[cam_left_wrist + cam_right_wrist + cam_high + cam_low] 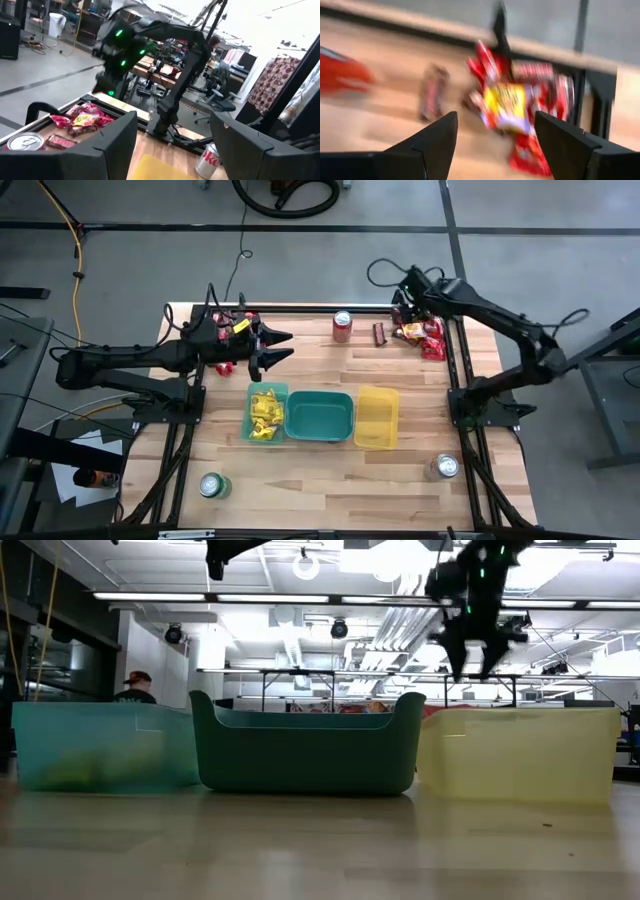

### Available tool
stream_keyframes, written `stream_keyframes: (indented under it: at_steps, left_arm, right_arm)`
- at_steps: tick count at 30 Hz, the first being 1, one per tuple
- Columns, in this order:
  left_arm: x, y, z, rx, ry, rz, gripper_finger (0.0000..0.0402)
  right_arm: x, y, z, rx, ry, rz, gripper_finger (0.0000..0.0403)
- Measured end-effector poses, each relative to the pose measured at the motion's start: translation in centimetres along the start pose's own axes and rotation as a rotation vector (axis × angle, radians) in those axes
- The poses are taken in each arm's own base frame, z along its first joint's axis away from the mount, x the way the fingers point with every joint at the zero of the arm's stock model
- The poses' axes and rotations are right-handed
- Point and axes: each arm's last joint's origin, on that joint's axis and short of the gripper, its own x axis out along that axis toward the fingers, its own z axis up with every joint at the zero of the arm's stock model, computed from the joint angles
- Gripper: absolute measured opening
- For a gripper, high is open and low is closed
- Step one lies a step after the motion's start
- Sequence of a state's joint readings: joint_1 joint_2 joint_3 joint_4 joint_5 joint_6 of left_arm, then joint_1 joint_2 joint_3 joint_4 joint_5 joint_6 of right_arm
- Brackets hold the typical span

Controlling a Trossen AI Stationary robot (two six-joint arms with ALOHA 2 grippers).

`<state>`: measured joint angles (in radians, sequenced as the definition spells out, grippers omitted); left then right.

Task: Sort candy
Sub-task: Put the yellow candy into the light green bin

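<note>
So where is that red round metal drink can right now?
In the high view, the red round metal drink can stands near the table's far edge, about midway across, beyond the teal plastic bin, with a dark brown candy bar just right.

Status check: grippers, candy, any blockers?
Left gripper open, empty, above green bin. Right gripper open over shiny wrapped candy pile. Red drink can beside pile, clear.
</note>
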<state>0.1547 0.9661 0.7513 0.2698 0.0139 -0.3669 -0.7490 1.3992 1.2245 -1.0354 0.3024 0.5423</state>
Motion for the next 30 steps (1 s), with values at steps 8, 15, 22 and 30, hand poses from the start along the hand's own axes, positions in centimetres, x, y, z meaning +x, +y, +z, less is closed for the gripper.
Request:
stream_keyframes:
  at_steps: [8, 15, 22, 30]
  left_arm:
    - [0.0, 0.1, -0.1, 0.001, 0.014, 0.005, 0.0236]
    - [0.0, 0.1, -0.2, 0.001, 0.016, 0.006, 0.0236]
    - [0.0, 0.1, -0.2, 0.001, 0.019, 0.007, 0.0236]
    - [0.0, 0.1, -0.2, 0.000, 0.017, 0.006, 0.0236]
  right_arm:
    - [7.2, -1.3, -2.5, 0.153, 0.125, 0.007, 0.0258]
    - [9.6, -1.7, -3.8, 0.286, 0.080, 0.005, 0.0258]
    - [11.6, -1.5, -4.2, 0.312, 0.076, -0.081, 0.0249]
    - [13.4, -1.1, -4.4, 0.276, 0.121, -0.099, 0.0152]
